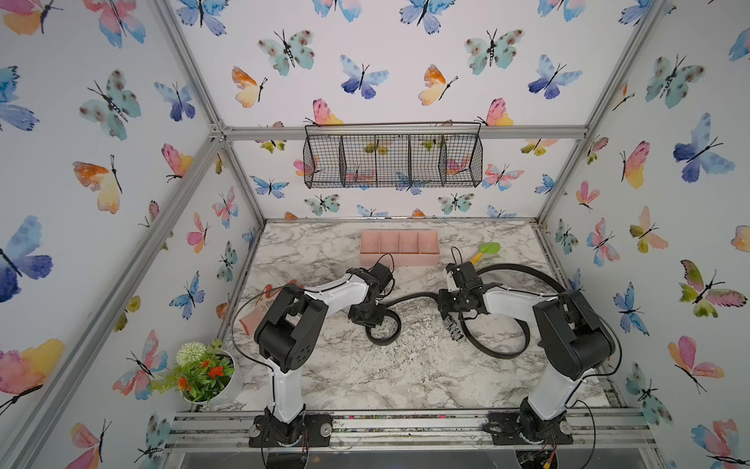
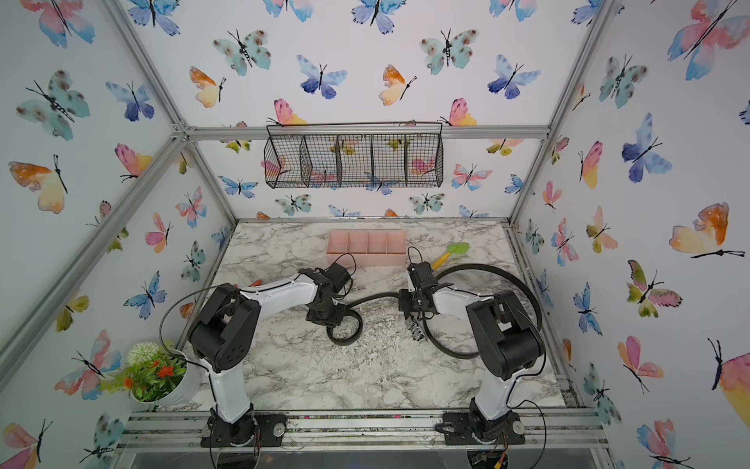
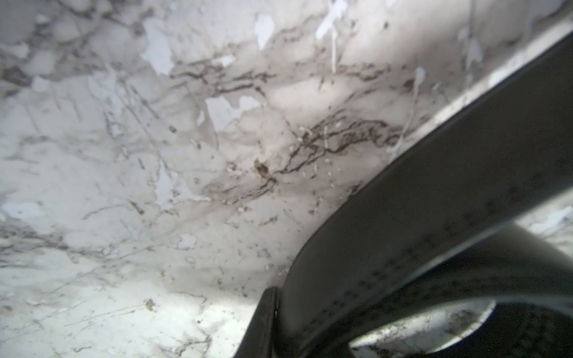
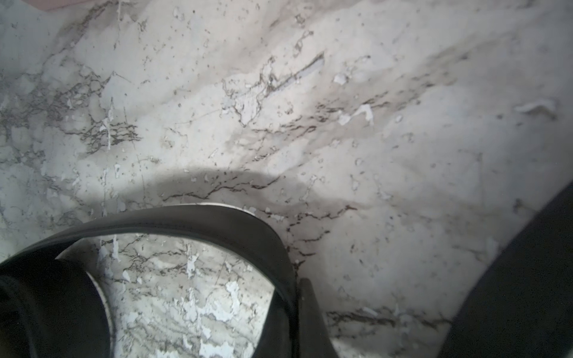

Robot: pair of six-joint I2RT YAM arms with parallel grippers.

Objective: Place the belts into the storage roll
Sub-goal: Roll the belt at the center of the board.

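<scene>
Left gripper [image 1: 370, 320]: low over the table, left of centre, right on top of the coil. In the left wrist view one dark finger [image 3: 266, 322] lies against the strap. It looks partly open, not yet gripping the strap, though the other finger is hidden.
Coil [image 1: 385, 342]: the left end of the belts [image 2: 454, 353], a small ring lying flat on the marble table [image 1: 406, 377]. A strap runs right from it toward the other arm.
Storage roll [image 1: 399, 259]: far centre, all four compartments empty, well apart from the straps.
Right gripper [image 1: 451, 321]: fully closed, apparently pinching a strap on edge beside its finger [image 4: 308, 313]. A silvery piece, likely a buckle [image 1: 455, 332], sits just beneath.
Wide loop [image 1: 501, 355]: sprawls to the right and passes under the right arm. I cannot tell where one belt ends and the other begins.
Handling: probably light, limp and springy, so the loops are likely to uncurl if released. Best pinched across the coil's stacked turns, keeping it wound tight enough to fit one compartment.
</scene>
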